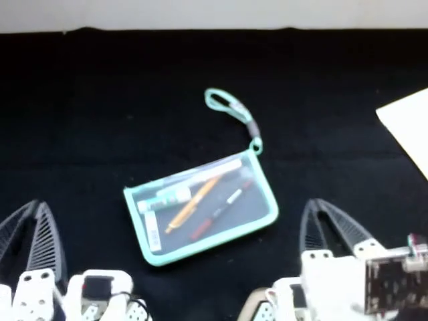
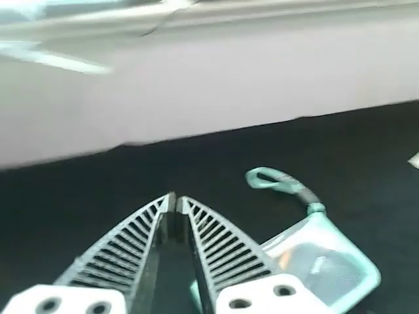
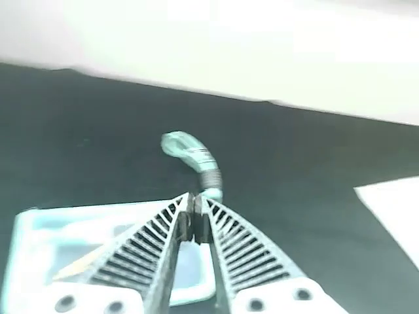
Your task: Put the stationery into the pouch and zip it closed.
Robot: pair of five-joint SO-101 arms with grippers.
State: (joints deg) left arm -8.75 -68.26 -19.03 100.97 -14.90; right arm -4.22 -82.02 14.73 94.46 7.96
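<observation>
The jaws of the left gripper (image 2: 175, 199) are pressed tip to tip with nothing held, near-left of the pouch (image 1: 200, 207). The pouch is laid flat, and an orange pencil (image 1: 194, 204) and a red pen (image 1: 212, 219) are seen through its clear face. Whether its zip is drawn fully across cannot be told. The right gripper (image 3: 195, 199), near-right of the pouch, is likewise closed and empty. If tugged unbraced, the pouch could be dragged, or its wrist strap (image 1: 231, 110) snagged. Bare black table (image 1: 80, 100) is found all around the pouch, and a white sheet (image 1: 408, 127) lies well to its right.
</observation>
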